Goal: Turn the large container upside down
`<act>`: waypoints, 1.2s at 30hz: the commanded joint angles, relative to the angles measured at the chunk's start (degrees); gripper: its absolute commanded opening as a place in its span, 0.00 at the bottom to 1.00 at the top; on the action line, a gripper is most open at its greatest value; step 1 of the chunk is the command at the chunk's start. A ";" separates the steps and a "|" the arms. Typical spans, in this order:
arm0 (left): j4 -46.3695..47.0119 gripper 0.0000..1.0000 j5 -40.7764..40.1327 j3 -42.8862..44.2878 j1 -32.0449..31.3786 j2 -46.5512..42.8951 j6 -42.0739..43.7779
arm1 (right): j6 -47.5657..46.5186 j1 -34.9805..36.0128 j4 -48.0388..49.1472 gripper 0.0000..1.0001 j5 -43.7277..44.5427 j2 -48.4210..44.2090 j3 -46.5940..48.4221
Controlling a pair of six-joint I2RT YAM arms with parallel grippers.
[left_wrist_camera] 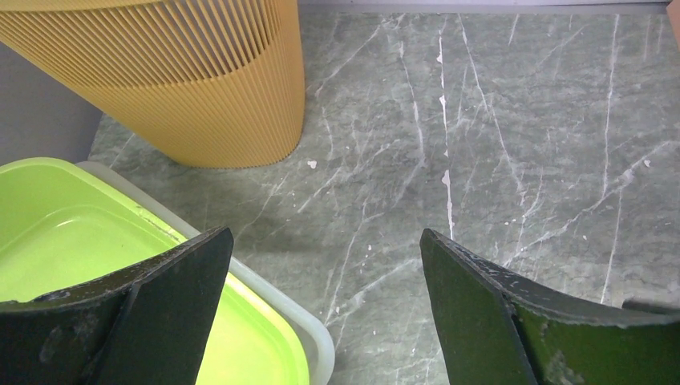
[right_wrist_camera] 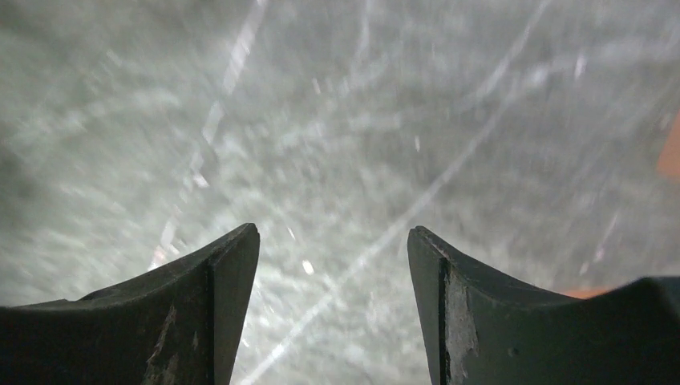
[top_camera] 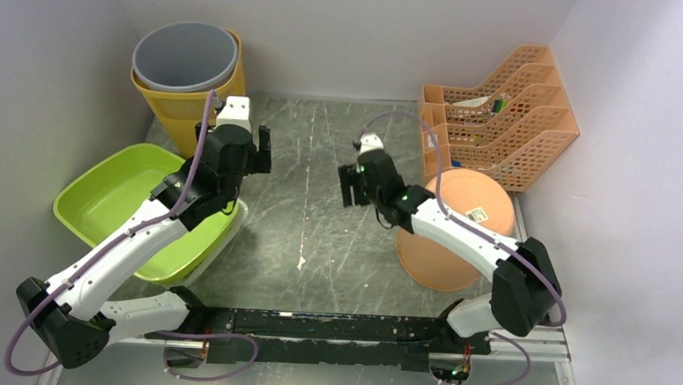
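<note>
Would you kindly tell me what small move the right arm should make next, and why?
Probably draw the right gripper back toward its base. The orange container beside it already seems to stand base up. The jaws of this gripper and of the left gripper are open and empty above the table, so nothing seems left to grasp.

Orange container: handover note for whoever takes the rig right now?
Left gripper: open, empty, above the table beside the green basin.
Right gripper: open, empty, just left of the orange container.
Orange container appears to sit mouth down on the table, labelled base up.
Done: the flip looks complete.
Left: confirm it sits flat, then park both arms.
</note>
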 commanded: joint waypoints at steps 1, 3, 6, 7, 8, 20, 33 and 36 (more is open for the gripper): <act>0.47 0.99 -0.65 -0.83 0.21 -0.81 -0.94 | 7.88 0.34 4.30 0.69 1.60 -2.18 -8.83; 0.20 0.99 -0.94 -1.02 0.17 -1.03 -1.12 | 10.75 0.30 3.51 0.69 4.57 -3.86 -12.09; 0.49 0.99 -0.96 -1.73 0.19 -1.77 -1.31 | 14.39 0.29 2.23 0.68 7.90 -6.92 -17.06; 0.61 0.99 -0.93 -1.99 0.17 -1.89 -1.30 | 15.33 0.31 2.00 0.68 8.91 -7.81 -18.65; 0.68 0.99 -0.97 -2.27 0.17 -2.00 -1.34 | 15.92 0.30 1.78 0.68 9.96 -8.63 -19.98; 0.14 0.99 -1.15 -3.97 0.16 -3.22 -2.88 | 13.02 -21.87 7.28 0.67 8.25 -7.09 -23.59; -0.58 0.99 -1.58 -5.51 0.26 -5.61 -2.98 | 14.19 -36.06 9.10 0.66 9.61 -7.73 -23.86; -0.76 0.99 -1.57 -5.51 0.25 -5.57 -3.07 | 13.73 -36.28 8.88 0.67 6.99 -8.47 -22.97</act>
